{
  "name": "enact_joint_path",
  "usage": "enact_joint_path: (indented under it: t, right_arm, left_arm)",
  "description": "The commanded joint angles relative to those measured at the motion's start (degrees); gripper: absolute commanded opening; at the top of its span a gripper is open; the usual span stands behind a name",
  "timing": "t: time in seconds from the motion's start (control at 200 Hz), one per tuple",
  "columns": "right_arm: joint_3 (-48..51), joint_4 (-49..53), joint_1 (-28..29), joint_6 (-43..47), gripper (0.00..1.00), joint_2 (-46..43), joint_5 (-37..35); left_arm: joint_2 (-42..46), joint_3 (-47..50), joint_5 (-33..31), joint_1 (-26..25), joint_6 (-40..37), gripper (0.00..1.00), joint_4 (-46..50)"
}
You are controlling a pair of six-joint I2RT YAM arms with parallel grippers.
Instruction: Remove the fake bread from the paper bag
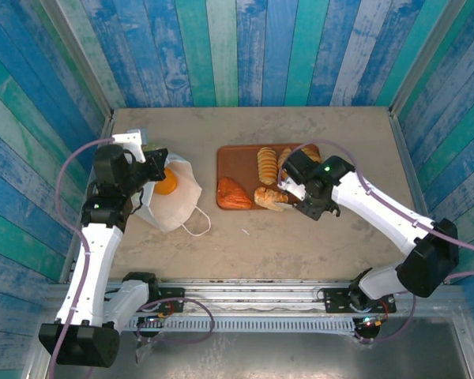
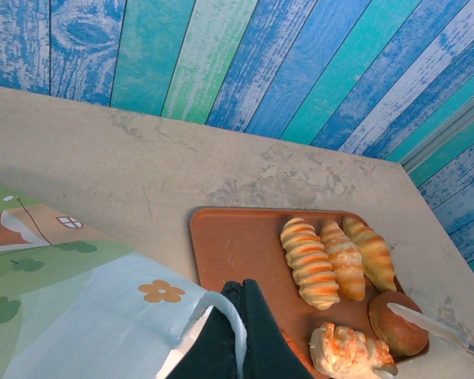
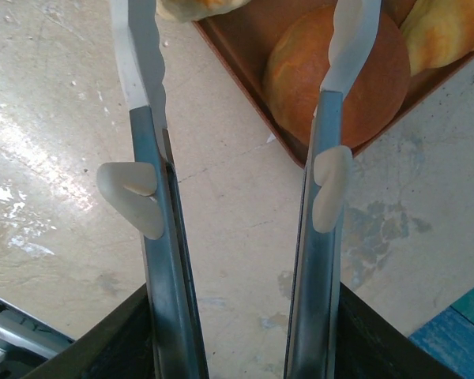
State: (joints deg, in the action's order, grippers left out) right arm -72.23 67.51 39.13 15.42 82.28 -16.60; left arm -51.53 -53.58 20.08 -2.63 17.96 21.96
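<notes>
Blue and teal plank walls close in a mottled beige table [image 1: 300, 237]. The left gripper [image 1: 152, 168] has its jaws closed on the rim of the bag [image 1: 178, 204], the white paper edge curled around them in the left wrist view. Just beside them, inside the bag's open mouth, lies one orange piece of bread [image 1: 167, 184]. The bag lies on its side at the table's left, its loop handle [image 1: 196, 227] trailing toward the near edge. The right gripper [image 3: 241, 79] hangs over the near right corner of the tray [image 1: 229, 162], its jaws partway apart and holding a pair of tongs. One tip of the tongs crosses above the bun [image 3: 300, 79], which lies in that corner; I cannot tell whether they touch. Outward from there, the tray also holds a braided piece [image 2: 347, 351] next to the bun, three croissants [image 2: 308, 253] side by side along the far side, and a triangular piece [image 1: 233, 194] at its near left corner. The tray and bag lie near each other without touching.
</notes>
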Motion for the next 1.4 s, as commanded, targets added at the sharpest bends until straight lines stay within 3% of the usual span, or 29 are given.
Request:
enact_joint_path:
  t: [0.0, 0.16, 0.336, 0.531, 0.656, 0.741, 0.946, 1.187, 1.392]
  right_arm:
    - [-1.6, 0.0, -0.5, -1.2, 0.50, 1.1, -4.7]
    - [-4.3, 0.9, -0.5, -2.5, 0.47, 2.0, -4.8]
    - [-6.9, 2.4, -0.5, -1.2, 0.47, 0.0, 3.6]
    - [-6.2, 1.7, -0.7, -3.1, 0.45, 0.3, 1.3]
    - [-7.0, 1.9, -1.0, -2.3, 0.46, 1.3, 9.1]
    - [-5.2, 1.5, -0.9, -2.6, 0.44, 2.2, 5.4]
    - [-6.2, 0.9, 0.8, -1.9, 0.46, 4.3, 8.8]
    - [-6.6, -0.1, 3.4, -2.3, 0.46, 7.8, 3.0]
    - [-8.0, -1.9, 4.6, -3.0, 0.45, 8.9, 2.4]
  left_arm:
    - [1.2, -0.5, 0.0, -0.1, -1.0, 0.00, -0.2]
    - [1.4, -0.3, -0.1, -0.1, -1.0, 0.00, -0.3]
    - [1.4, -0.2, 0.0, -0.1, -1.0, 0.00, -0.3]
    - [1.1, -0.3, 0.0, -0.1, -0.9, 0.00, -0.4]
    - [1.1, -0.6, 0.2, -0.1, -1.0, 0.00, -0.2]
    - [1.3, -0.5, 0.1, -0.1, -1.0, 0.00, -0.1]
    - [1.1, -0.6, 0.4, -0.1, -0.7, 0.00, -0.3]
    - [1.4, -0.4, 0.7, -0.1, -0.3, 0.00, -0.9]
    - [1.1, -0.3, 0.7, -0.1, -0.1, 0.00, -1.0]
